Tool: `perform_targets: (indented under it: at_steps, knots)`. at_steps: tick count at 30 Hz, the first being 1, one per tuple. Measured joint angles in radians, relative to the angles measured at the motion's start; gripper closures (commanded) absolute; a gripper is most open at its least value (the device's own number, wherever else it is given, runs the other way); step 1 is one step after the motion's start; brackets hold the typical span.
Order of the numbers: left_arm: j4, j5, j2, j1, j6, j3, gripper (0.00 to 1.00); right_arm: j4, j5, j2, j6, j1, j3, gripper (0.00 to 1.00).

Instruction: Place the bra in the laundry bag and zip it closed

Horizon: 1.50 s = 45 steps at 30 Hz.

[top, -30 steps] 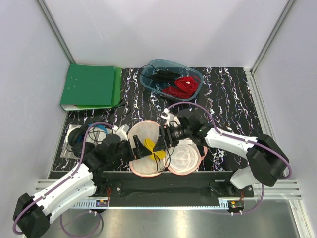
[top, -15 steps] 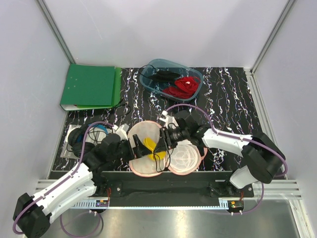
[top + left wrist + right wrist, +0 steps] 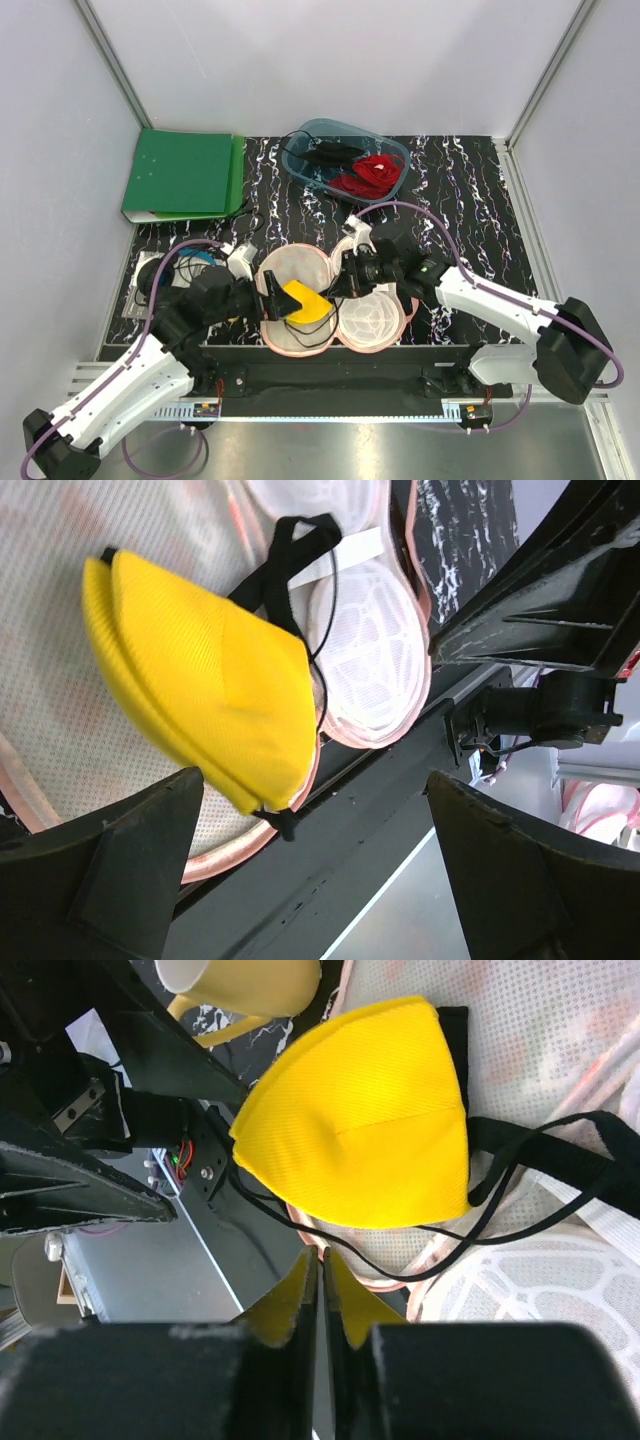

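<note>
TOP VIEW
- Item: bra [image 3: 303, 301], bright yellow, cups folded one over the other, long axis about 10 to 4 o'clock. It lies on the pale lining of the laundry bag [image 3: 296, 266], which is spread open in two round halves with pink trim, and covers the 4 o'clock part of the left half
- Left gripper [image 3: 268, 303]: at the bra's 9 o'clock side, fingers spread wide, holding nothing
- Right gripper [image 3: 340, 285]: at the bra's 2 o'clock side, over the join of the two halves
- Other stock: tub [image 3: 396, 150] at 12 o'clock holding a red garment [image 3: 375, 172] and a black garment [image 3: 325, 155]; green binder [image 3: 180, 175] at 10 o'clock; black marbled tabletop [image 3: 460, 200]

LEFT WRIST VIEW
- Bra [image 3: 200, 680]: fine mesh weave, two stacked cup edges showing at its 9 o'clock end. Long axis 10 to 5 o'clock, the lower end reaching over the bag's pink rim [image 3: 225, 855]
- Black strap [image 3: 290, 560]: loops off toward 1 o'clock
- Fingers [image 3: 130, 880]: far apart, the bra lying beyond the gap and touching neither

RIGHT WRIST VIEW
- Bra [image 3: 360, 1140]: one domed cup uppermost, a seam across its middle, rounded end toward 9 o'clock, black band along the 2 o'clock edge
- Thin straps [image 3: 560, 1160]: trail toward 3 o'clock over the lining
- Fingers [image 3: 290, 1300]: pressed together just below the cup. A thin black cord crosses at their tips; whether it is pinched cannot be told
- Yellow mug [image 3: 250, 985]: at 12 o'clock
</note>
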Motion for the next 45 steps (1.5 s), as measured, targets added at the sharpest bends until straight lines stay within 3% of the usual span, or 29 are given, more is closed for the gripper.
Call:
perform_targets:
  at_steps: [5, 7, 12, 19, 27, 30, 31, 34, 39, 42, 45]
  knots:
    - [-0.066, -0.046, 0.036, 0.0, 0.007, 0.053, 0.08, 0.036, -0.027, 0.036, 0.057, 0.003, -0.004, 0.5]
    - [-0.089, -0.07, 0.012, 0.0, -0.012, 0.053, 0.07, 0.108, -0.026, 0.071, 0.128, 0.02, -0.041, 0.44]
    - [-0.11, -0.132, -0.079, 0.0, -0.045, 0.066, 0.07, 0.28, 0.048, 0.103, 0.362, 0.121, -0.19, 0.41]
    - [-0.069, -0.113, 0.027, 0.0, -0.06, 0.08, 0.07, 0.419, 0.18, 0.103, 0.593, 0.151, -0.316, 0.4]
    - [-0.026, -0.089, 0.033, 0.0, -0.068, 0.066, 0.07, 0.569, 0.235, 0.193, 0.713, 0.158, -0.343, 0.53]
    - [-0.018, -0.082, 0.027, 0.0, -0.066, 0.066, 0.09, 0.625, 0.235, 0.253, 0.74, 0.159, -0.343, 0.63]
    - [-0.015, -0.079, 0.027, 0.001, -0.065, 0.066, 0.09, 0.642, 0.235, 0.272, 0.748, 0.159, -0.343, 0.72]
    - [-0.011, -0.065, 0.031, 0.001, -0.049, 0.066, 0.13, 0.662, 0.233, 0.302, 0.766, 0.159, -0.341, 0.87]
    - [-0.008, -0.022, 0.117, 0.001, 0.017, 0.08, 0.11, 0.594, 0.235, 0.266, 0.764, 0.16, -0.312, 0.91]
    - [-0.008, 0.007, 0.193, -0.008, 0.066, 0.104, 0.1, 0.504, 0.238, 0.193, 0.745, 0.159, -0.286, 1.0]
    - [-0.01, -0.008, 0.253, -0.086, 0.119, 0.14, 0.09, 0.417, 0.243, 0.11, 0.726, 0.153, -0.262, 1.0]
